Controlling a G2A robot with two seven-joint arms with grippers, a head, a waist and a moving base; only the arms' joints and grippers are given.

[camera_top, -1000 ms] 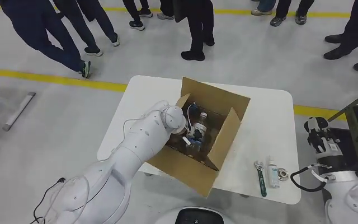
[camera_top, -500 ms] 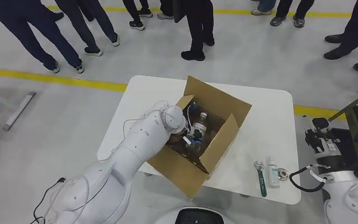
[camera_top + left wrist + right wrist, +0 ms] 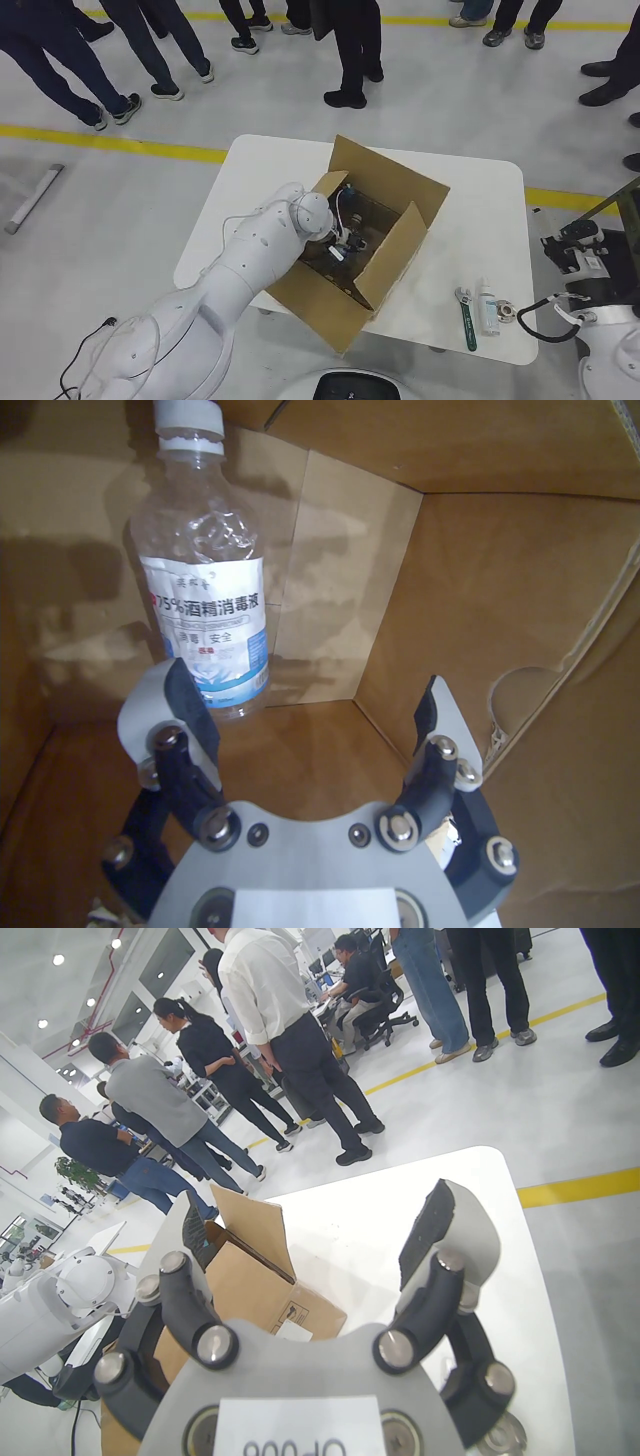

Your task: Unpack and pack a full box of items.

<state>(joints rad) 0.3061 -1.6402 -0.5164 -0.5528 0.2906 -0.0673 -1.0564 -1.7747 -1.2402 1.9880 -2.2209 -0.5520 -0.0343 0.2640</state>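
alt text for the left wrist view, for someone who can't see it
The left tool is open inside a cardboard box, holding nothing. A clear bottle with a white cap and a printed label sits just beyond one finger, outside the gap between the fingers.

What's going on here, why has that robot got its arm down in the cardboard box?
The robot is working on a cardboard box on the white table. Its left gripper is down inside the box, open, right beside a clear plastic bottle with a white cap, not gripping it. The right gripper is open and holds nothing, off at the table's side. A wrench and a small bottle lie on the table next to the box.
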